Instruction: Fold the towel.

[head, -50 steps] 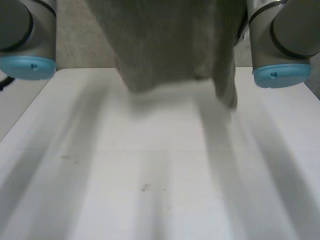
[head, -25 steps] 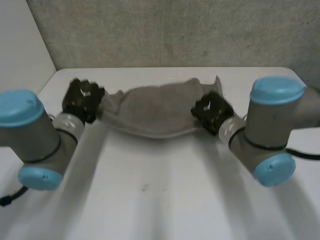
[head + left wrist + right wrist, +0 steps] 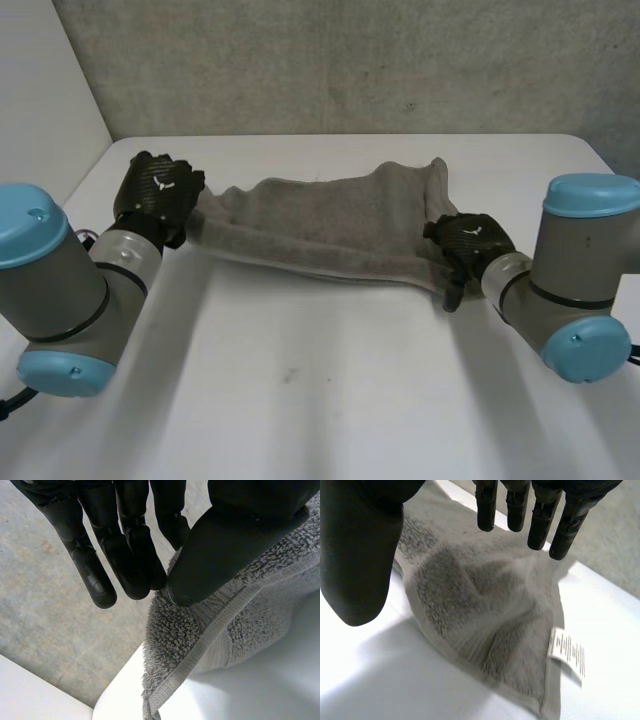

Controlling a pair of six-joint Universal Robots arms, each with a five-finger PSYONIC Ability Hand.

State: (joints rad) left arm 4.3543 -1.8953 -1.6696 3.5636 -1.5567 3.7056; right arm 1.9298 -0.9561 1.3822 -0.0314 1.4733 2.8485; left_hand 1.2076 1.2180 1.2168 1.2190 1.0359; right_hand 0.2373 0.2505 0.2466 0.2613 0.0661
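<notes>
From the head view, we see the towel (image 3: 320, 225) lying as a long, rumpled band across the counter (image 3: 320, 400) toward 12 o'clock, stretched between the two hands. The left hand (image 3: 160, 195) sits at the towel's 9 o'clock end and the right hand (image 3: 465, 245) at its 4 o'clock corner, while the corner at 2 o'clock stands up in a small peak. A paler strip runs along the near edge, but we cannot tell whether that is a second layer or just the hem. In the left wrist view, the left hand's thumb (image 3: 220, 545) presses the towel's hemmed edge (image 3: 190, 635) against the fingertips (image 3: 145, 575), so we read it as pinching that end. In the right wrist view, the right hand (image 3: 355, 545) is spread wide, thumb well apart from the fingers (image 3: 540, 525), grasping nothing. The towel's corner (image 3: 485, 615) lies slack on the counter beneath the palm, its white label (image 3: 567, 652) showing. We judge the towel laid down but creased and uneven, with no clean fold to be seen, so most of the folding is left to do.
</notes>
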